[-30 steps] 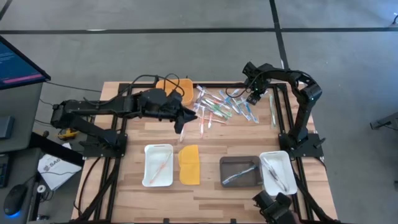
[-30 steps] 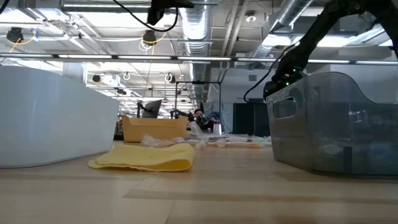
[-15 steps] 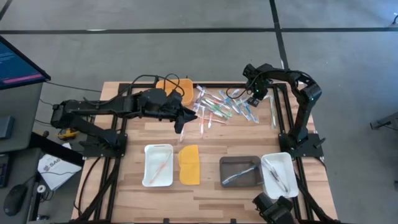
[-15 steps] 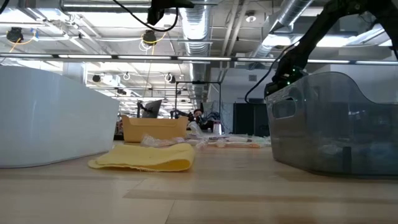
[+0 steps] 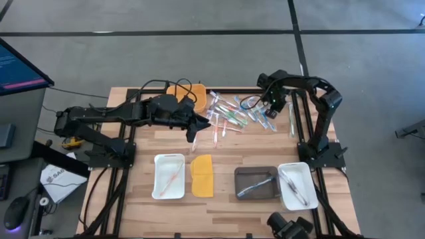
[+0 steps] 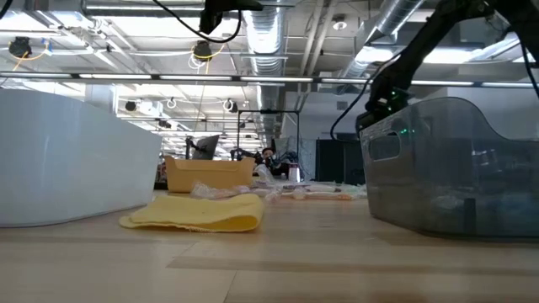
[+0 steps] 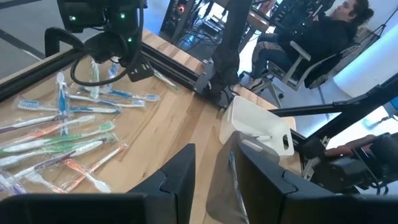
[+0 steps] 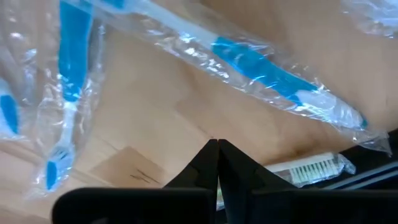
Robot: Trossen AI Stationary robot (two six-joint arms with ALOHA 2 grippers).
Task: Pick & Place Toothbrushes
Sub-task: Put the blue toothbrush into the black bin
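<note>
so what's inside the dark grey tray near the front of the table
The grey tray holds one pale toothbrush lying at a slant across its floor. The low view's tinted wall blurs the contents, so anything smaller cannot be made out.

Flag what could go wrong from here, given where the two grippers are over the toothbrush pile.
1. The right gripper is shut just above the wrapped blue toothbrush with nothing visible between its fingers; it may lift away empty.
2. The toothbrushes lie overlapping in crinkled wrappers, so a pinch could drag a neighbour along.
3. The left gripper hangs at the same pile's edge; both arms reaching in could collide.
</note>
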